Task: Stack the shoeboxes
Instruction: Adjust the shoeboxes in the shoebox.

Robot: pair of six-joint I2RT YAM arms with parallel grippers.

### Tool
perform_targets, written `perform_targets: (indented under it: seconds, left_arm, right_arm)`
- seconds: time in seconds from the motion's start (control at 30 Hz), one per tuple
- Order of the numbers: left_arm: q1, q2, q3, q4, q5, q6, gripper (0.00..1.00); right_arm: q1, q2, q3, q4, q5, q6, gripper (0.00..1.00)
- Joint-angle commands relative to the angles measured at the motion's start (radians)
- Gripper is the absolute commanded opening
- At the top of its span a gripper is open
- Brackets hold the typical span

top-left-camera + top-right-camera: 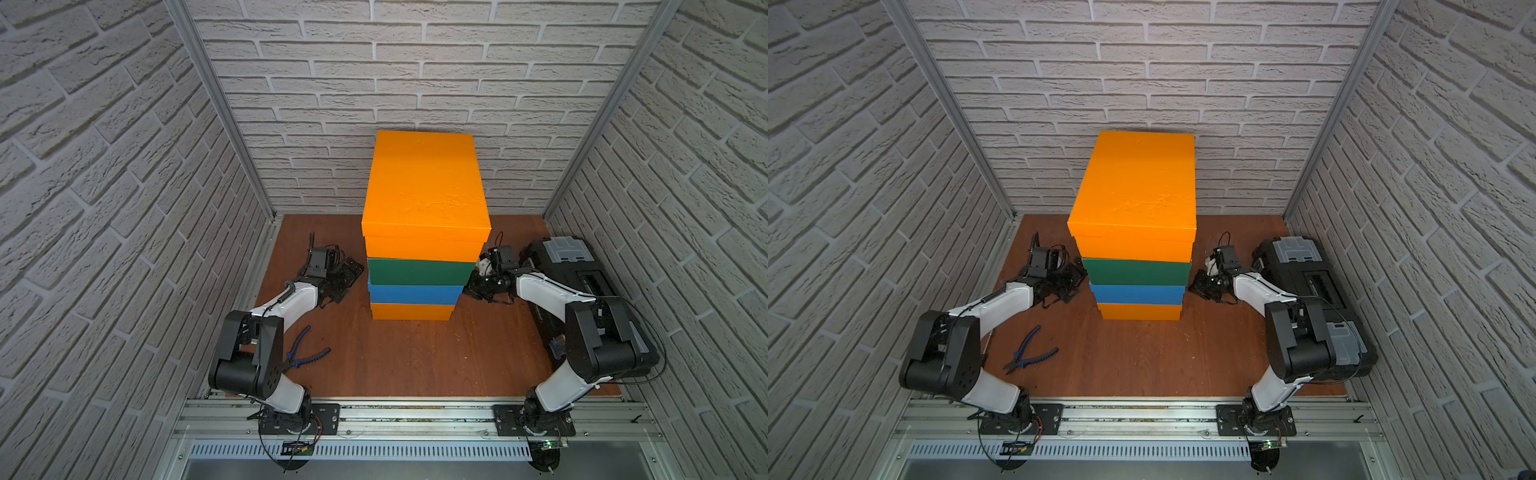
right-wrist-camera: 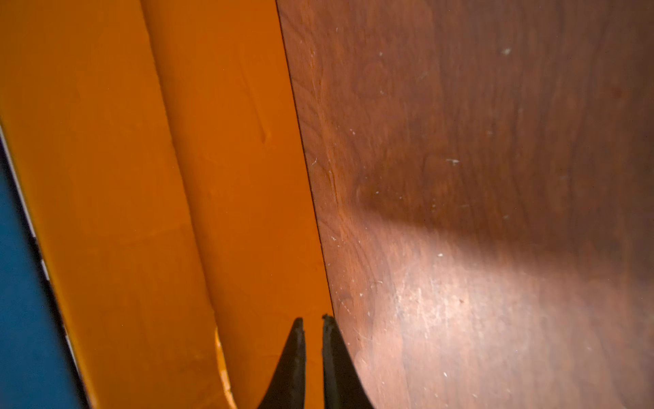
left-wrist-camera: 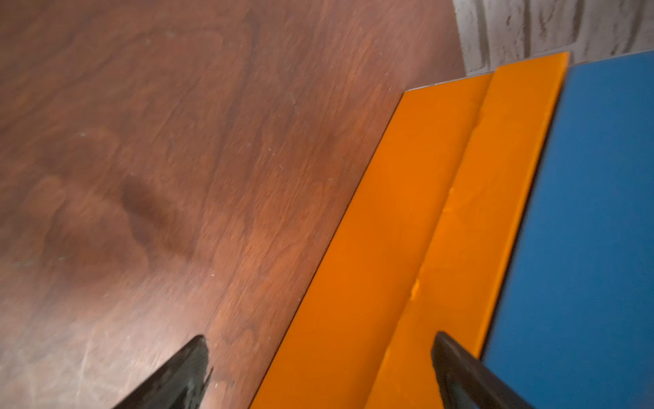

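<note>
**Four boxes up, both arms flanking the tower**

Starting on the left, the blue-handled pliers (image 1: 305,353) are lying on the wooden table (image 1: 415,361) near the left arm, well apart from the work. Further in, the left gripper (image 1: 347,274) is hanging just beside the left face of the stack with its jaws spread wide and nothing between them. In its wrist view the left gripper (image 3: 320,338) is straddling the lid edge of the bottom box, and I cannot tell whether either finger is touching.

In the middle the shoeboxes are standing as one tower toward the far wall: bottom orange box (image 1: 411,311), blue box (image 1: 415,293), green box (image 1: 419,270), top orange box (image 1: 424,187). The layers are sitting slightly out of line. I am judging the stacking as good as done.

These look like light, matte cardboard, not slippery, with walls that give under pressure and lids that may lift free. One jaw is too narrow for them, so for any squaring-up I am planning to press the long sides below the lid from both flanks, gently.

On the right, the right gripper (image 1: 471,286) is sitting beside the lower boxes, jaws pinched almost together and empty. Beyond it the black toolbox (image 1: 582,266) is lying along the right wall.
</note>
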Motion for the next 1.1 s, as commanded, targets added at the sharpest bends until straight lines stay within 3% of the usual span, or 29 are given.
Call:
perform_targets:
  seconds: [0.0,0.23,0.47,0.77,0.97,1.07]
  left_arm:
    - [-0.03,-0.104,0.018,-0.036,-0.075,0.03,0.98]
    - [-0.098,-0.256,0.041,-0.151,-0.169,0.088,0.98]
    - [-0.115,-0.323,0.011,-0.174,-0.174,0.099,0.98]
    - [-0.136,-0.343,-0.006,-0.155,-0.163,0.09,0.98]
    - [-0.171,-0.345,-0.003,-0.157,-0.169,0.087,0.98]
    - [-0.172,-0.356,0.005,-0.171,-0.176,0.092,0.98]
  right_arm:
    - [0.018,-0.099,0.071,-0.105,0.098,-0.058,0.13]
    - [0.11,-0.238,0.137,-0.314,0.323,-0.095,0.13]
    - [0.221,-0.298,0.215,-0.429,0.462,-0.077,0.13]
    - [0.288,-0.305,0.271,-0.483,0.518,-0.066,0.13]
    - [0.28,-0.306,0.255,-0.469,0.523,-0.075,0.14]
    - [0.226,-0.318,0.24,-0.442,0.476,-0.071,0.15]
